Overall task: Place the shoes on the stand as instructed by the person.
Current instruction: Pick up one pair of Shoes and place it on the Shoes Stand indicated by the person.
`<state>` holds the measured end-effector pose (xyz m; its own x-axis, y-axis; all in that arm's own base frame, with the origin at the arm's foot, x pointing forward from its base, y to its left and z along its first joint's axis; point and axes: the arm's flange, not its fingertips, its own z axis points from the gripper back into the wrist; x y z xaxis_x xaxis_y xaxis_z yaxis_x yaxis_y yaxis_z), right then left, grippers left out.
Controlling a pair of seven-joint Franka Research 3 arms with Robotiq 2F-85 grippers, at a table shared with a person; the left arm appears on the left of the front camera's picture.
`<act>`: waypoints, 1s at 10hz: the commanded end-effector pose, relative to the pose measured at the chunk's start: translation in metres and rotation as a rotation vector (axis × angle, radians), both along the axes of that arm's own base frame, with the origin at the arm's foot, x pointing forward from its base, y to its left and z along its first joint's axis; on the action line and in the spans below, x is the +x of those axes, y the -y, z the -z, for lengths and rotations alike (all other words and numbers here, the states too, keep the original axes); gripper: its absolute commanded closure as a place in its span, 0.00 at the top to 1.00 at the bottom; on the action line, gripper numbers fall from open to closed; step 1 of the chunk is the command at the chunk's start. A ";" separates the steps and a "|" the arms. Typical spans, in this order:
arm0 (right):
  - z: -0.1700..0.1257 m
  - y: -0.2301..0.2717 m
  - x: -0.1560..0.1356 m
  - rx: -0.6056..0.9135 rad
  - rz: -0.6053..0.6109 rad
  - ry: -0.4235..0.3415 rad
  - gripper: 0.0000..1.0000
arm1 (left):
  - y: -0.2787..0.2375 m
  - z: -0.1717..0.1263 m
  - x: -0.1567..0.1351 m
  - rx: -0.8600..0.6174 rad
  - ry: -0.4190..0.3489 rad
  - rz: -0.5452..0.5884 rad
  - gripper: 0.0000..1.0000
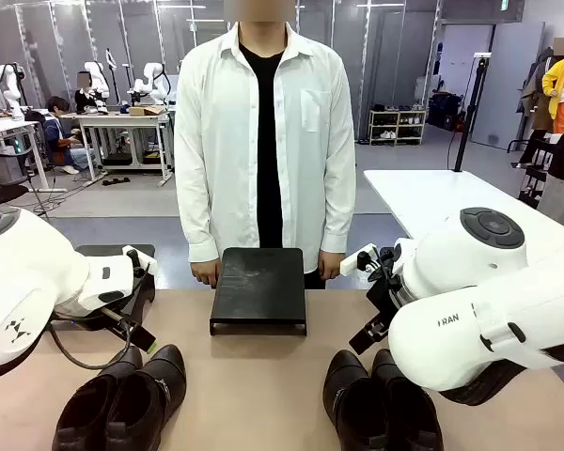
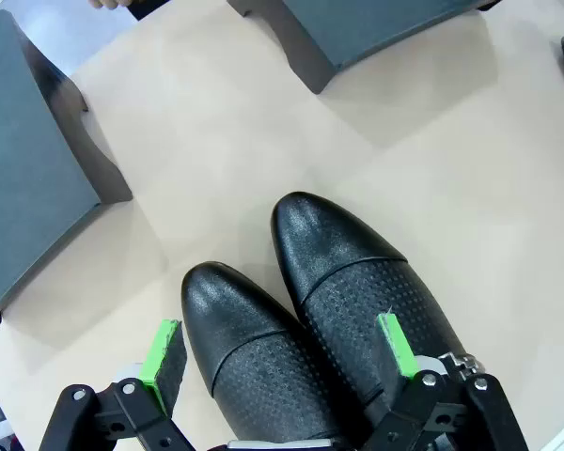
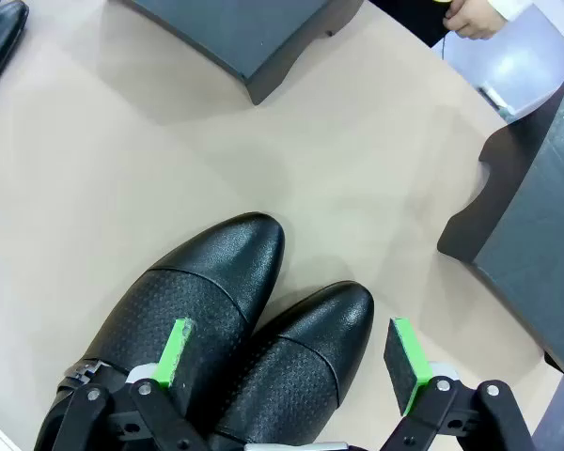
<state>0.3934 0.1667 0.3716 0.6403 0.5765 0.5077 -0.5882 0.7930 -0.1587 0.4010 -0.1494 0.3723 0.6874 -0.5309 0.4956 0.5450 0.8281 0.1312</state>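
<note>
- Left gripper (image 2: 282, 349) — jaws wide, holding nothing, over the left pair of shoes (image 2: 329, 282), whose toes point past the pads.
- Right gripper (image 3: 291, 352) — equally wide and empty over the right pair (image 3: 235, 282).
- The front view adds the person (image 1: 263, 141) behind the centre stand (image 1: 258, 287); the right wrist view adds a side stand (image 3: 536, 225).

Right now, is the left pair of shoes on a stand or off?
Off. The left pair sits upright on the table, on the robot's side of the centre stand, apart from it.
</note>
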 end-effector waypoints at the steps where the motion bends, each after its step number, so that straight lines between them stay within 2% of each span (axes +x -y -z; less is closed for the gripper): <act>1: 0.000 0.000 0.000 0.000 0.000 0.000 1.00 | 0.000 0.000 0.000 0.000 0.000 0.001 1.00; 10: 0.000 0.000 0.000 0.000 0.000 0.000 1.00 | 0.000 0.000 0.000 0.000 0.000 0.001 1.00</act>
